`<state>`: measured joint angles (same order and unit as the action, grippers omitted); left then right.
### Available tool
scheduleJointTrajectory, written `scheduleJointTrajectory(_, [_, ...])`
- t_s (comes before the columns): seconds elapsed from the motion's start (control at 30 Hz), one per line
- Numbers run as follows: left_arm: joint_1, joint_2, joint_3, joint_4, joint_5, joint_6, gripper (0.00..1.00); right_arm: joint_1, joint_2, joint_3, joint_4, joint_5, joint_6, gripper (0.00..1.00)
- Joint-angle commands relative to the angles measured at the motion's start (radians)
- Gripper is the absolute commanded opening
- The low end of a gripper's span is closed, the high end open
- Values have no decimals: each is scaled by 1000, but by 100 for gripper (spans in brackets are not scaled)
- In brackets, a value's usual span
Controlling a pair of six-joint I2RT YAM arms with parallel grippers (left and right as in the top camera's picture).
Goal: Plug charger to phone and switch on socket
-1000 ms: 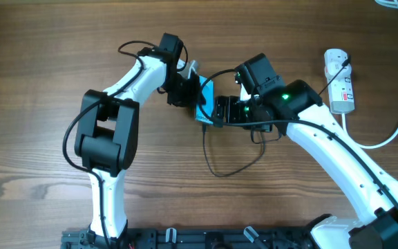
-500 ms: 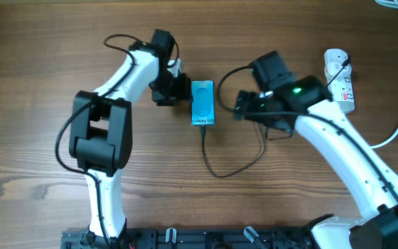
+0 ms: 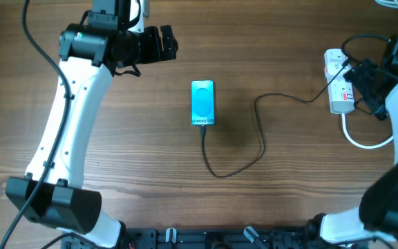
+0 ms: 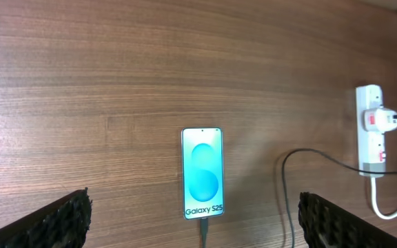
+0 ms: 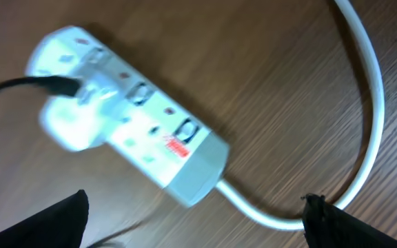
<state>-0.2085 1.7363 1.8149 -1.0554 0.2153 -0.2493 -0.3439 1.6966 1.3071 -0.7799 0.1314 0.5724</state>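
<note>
The phone (image 3: 202, 102) lies flat mid-table, cyan screen up, and shows in the left wrist view (image 4: 202, 172) too. The charger (image 3: 261, 135), a thin black cable, has its connector (image 4: 202, 231) in the phone's lower edge. From there it loops right to a white plug (image 3: 336, 59) in the socket (image 3: 338, 84). My left gripper (image 3: 170, 43) hangs open at the far left, well away from the phone, and its fingers (image 4: 54, 220) frame nothing. My right gripper (image 3: 358, 86) is open above the socket (image 5: 136, 117), with its fingertips (image 5: 47, 224) wide apart and not touching it.
The socket's thick white cord (image 3: 365, 142) curves from its near end toward the right edge (image 5: 371, 89). Another pale cable (image 3: 396, 7) crosses the top right corner. The table (image 3: 116, 152) is bare wood around the phone.
My left gripper let go of the phone, opened and pulled back up-left. My right arm swung right from the phone to the socket. The phone now lies flat with the cable plugged in.
</note>
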Motion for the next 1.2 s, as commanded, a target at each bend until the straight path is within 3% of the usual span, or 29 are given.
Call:
scheduleJointTrajectory(0.0, [-3,8,-6,-1,-15,2,100,-50,90,62,5,-14,-76,100])
scheduleJointTrajectory(0.3, [-3,8,-6,-1,-15,2,100,-119,375,414,-227,-24,-129,99])
scheduleJointTrajectory(0.47, [-3,9,-6,-1,-15,2,100,-119,439,421,-208,-39,-134,100])
scheduleJointTrajectory(0.57, [-3,9,-6,-1,-15,2,100,-119,467,418,-175,-178,-225,99])
scheduleJointTrajectory(1.17, [-3,8,-6,-1,-15,2,100,-119,545,418,-82,-221,-232,100])
